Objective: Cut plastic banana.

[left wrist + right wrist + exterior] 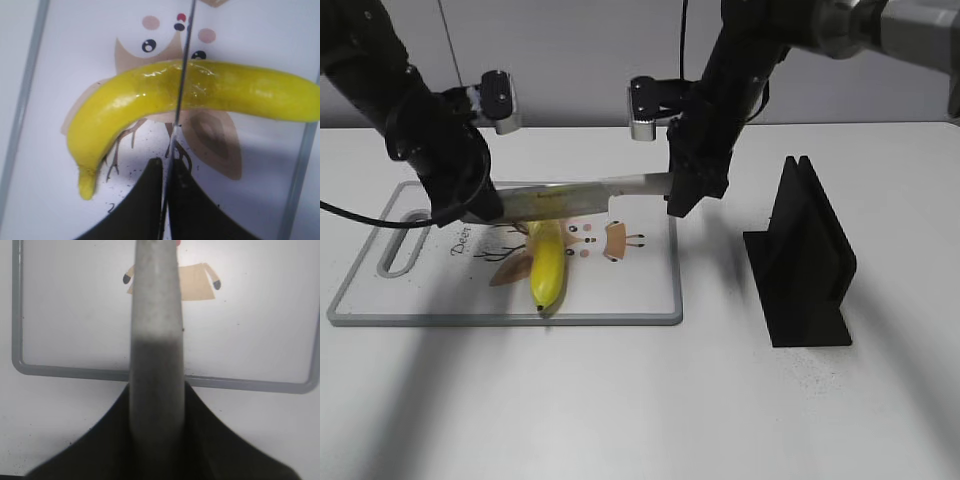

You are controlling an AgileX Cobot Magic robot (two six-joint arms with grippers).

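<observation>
The plastic banana (548,265) lies on the white cutting board (520,318), glossy yellow, its dark tip toward the front edge. A steel knife (580,198) is held level across the board, over the banana's far part. My left gripper (480,205) is shut on the blade's tip end. My right gripper (685,195) is shut on the handle. In the left wrist view the blade (184,75) shows edge-on, crossing the banana (150,95) near its middle, with the fingers (167,172) pinching it. I cannot tell if the blade touches the banana. The right wrist view shows the fingers (157,405) round the handle (155,315).
A black knife stand (805,260) is on the table right of the board. The board has a deer drawing (210,135), a handle slot (405,245) at its left end and a grey rim (240,384). The white table (650,400) lies all round.
</observation>
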